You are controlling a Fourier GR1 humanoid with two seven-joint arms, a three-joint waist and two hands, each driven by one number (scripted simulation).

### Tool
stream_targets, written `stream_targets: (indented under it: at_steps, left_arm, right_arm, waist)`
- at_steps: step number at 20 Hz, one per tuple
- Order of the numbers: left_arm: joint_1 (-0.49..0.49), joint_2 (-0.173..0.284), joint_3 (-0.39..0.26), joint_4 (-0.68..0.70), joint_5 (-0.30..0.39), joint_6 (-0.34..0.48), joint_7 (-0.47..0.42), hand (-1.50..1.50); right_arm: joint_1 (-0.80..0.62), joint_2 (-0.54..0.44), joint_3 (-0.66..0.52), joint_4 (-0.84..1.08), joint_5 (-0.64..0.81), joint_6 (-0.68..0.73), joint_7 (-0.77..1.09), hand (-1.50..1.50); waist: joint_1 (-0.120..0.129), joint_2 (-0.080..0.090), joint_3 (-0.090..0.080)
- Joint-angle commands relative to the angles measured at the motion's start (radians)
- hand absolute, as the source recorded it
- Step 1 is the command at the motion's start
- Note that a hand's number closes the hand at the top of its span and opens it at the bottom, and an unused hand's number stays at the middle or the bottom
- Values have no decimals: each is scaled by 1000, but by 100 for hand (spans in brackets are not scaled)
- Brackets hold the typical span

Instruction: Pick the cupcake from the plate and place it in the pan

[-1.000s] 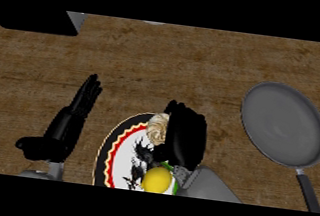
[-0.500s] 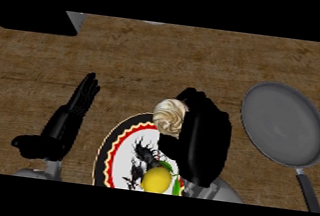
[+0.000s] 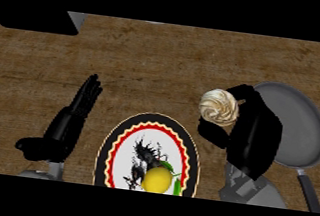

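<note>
Since the earlier frame the right robot hand (image 3: 252,141) has carried the cupcake (image 3: 218,107) off the plate (image 3: 114,147) and rightward, so it now hangs over the bare desk (image 3: 160,65) just beside the pan's (image 3: 301,132) left rim. At the left, the left robot hand (image 3: 72,117) rests with straight fingers pointing up the view, unchanged. The desk is brown grained wood with a wooden strip at each side edge; a black block sits at the upper left corner. The plate shows red, yellow and black rings, a dark figure and a lemon (image 3: 157,179); no writing is legible. The right robot hand's fingers curl round the cupcake, its swirled frosting facing up. The grey pan's handle runs toward the lower right.
</note>
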Motion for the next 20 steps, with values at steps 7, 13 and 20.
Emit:
stream_targets:
  at_steps: [7,13,20]
  left_arm:
    - [0,-3,8,-7,-11,5,3,0]
    - [-43,4,28,5,6,-18,29,0]
    - [-86,-18,44,83,-2,-20,-4,0]
  right_arm:
    - [90,-220,-287,182,-49,-288,-230,150]
    - [-36,-246,-442,472,-271,-526,-421,150]
    - [-171,-336,-551,783,-530,-574,-733,150]
  waist:
    - [4,2,0]
    - [14,5,1]
    - [13,4,0]
